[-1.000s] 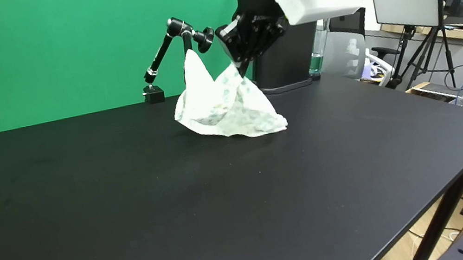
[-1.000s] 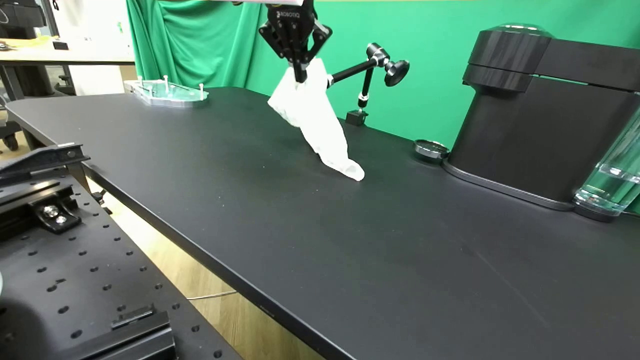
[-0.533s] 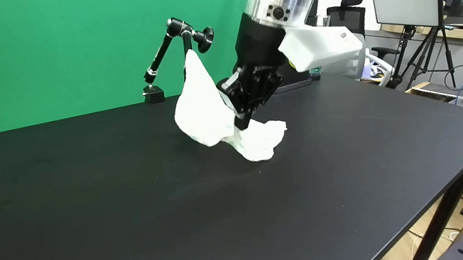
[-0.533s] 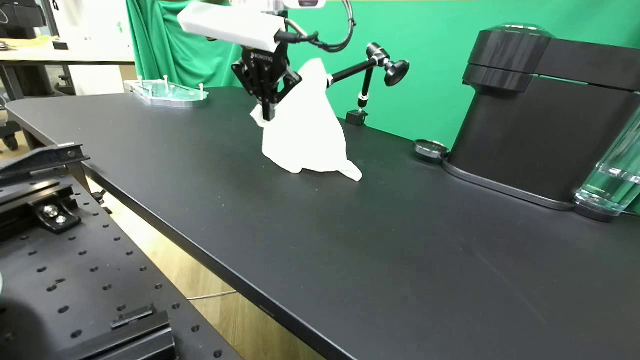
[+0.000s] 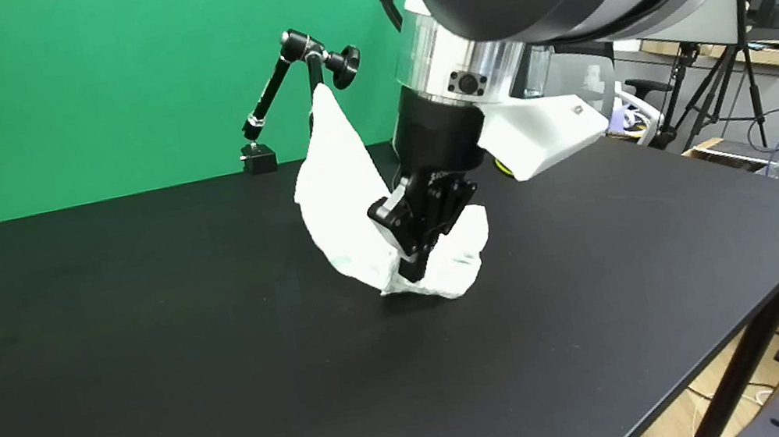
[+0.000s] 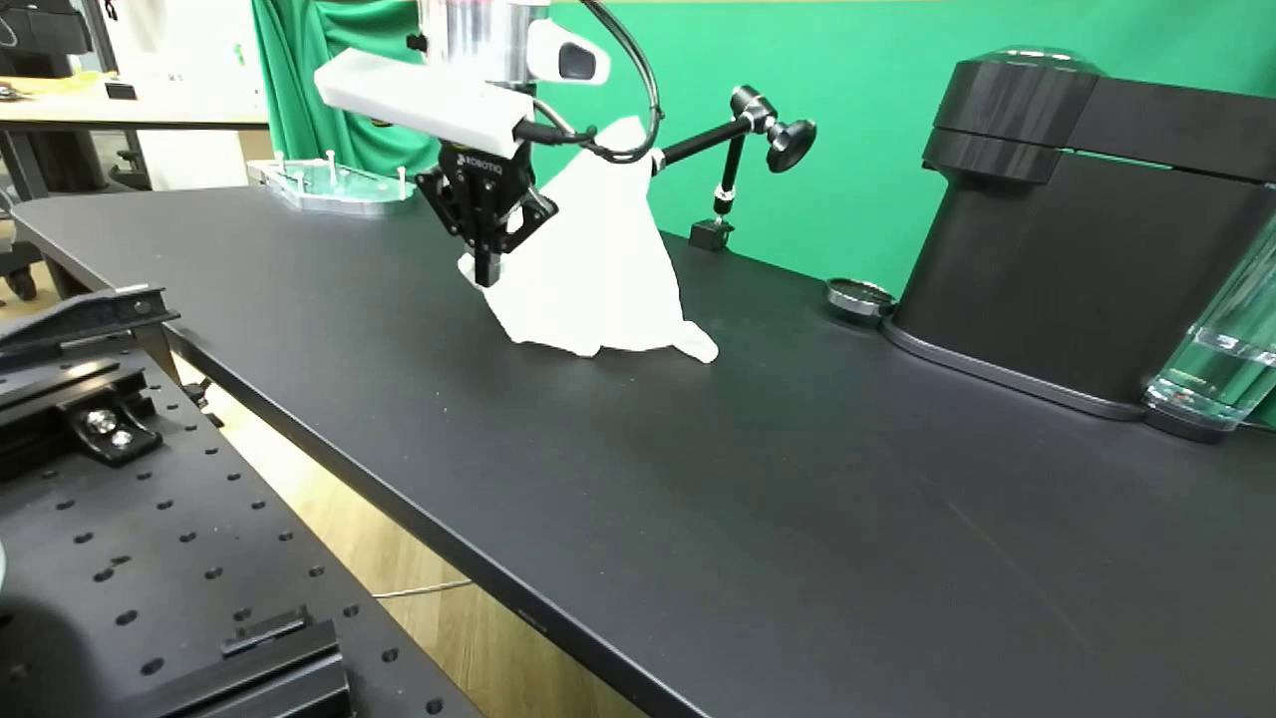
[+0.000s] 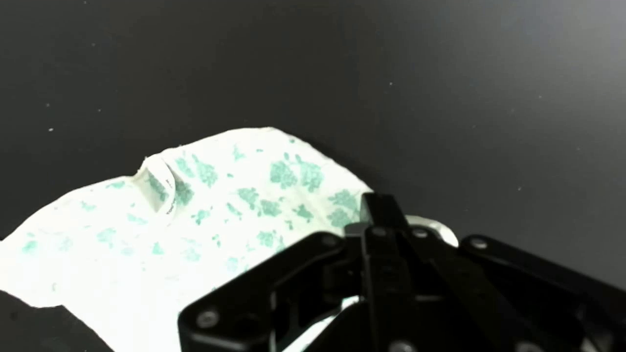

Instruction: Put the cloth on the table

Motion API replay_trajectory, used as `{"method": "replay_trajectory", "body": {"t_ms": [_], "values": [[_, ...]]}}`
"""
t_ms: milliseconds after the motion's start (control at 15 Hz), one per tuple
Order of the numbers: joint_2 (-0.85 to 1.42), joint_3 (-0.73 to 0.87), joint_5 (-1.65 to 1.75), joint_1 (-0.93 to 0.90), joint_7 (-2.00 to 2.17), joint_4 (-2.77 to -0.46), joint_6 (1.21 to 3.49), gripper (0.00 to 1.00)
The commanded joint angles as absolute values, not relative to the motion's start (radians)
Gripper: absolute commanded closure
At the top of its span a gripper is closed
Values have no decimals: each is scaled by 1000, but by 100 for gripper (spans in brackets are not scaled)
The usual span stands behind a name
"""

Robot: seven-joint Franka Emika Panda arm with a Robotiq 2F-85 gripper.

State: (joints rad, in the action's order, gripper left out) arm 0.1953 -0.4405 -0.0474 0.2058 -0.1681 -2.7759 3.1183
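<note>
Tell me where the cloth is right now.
In an exterior view, the cloth is just left of centre, between the gripper, which pinches it near its left edge, and the black stand to its right.

The cloth [image 7: 230, 210] is white with mint-green leafy clusters; desk [image 6: 797, 538] and end effector [image 6: 486, 269] are black; the backdrop [image 5: 84, 95] beyond the desk's far edge is green.

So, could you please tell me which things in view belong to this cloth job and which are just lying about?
For the job: cloth; table; end effector; jointed stand, which seems to prop the cloth.
Just about: black machine; clear plate with posts; tripod.
</note>
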Motion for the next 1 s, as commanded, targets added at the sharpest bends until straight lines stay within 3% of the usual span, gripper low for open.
{"method": "replay_trajectory", "body": {"t_ms": [0, 200, 467, 933], "values": [[151, -361, -17, 113, -156, -2772, 3100, 100], [35, -350, -25, 94, -144, -2804, 3112, 100], [-189, -201, 27, 26, -124, -2811, 3096, 100], [-561, -385, 83, 324, -35, -2807, 3105, 100]]}}
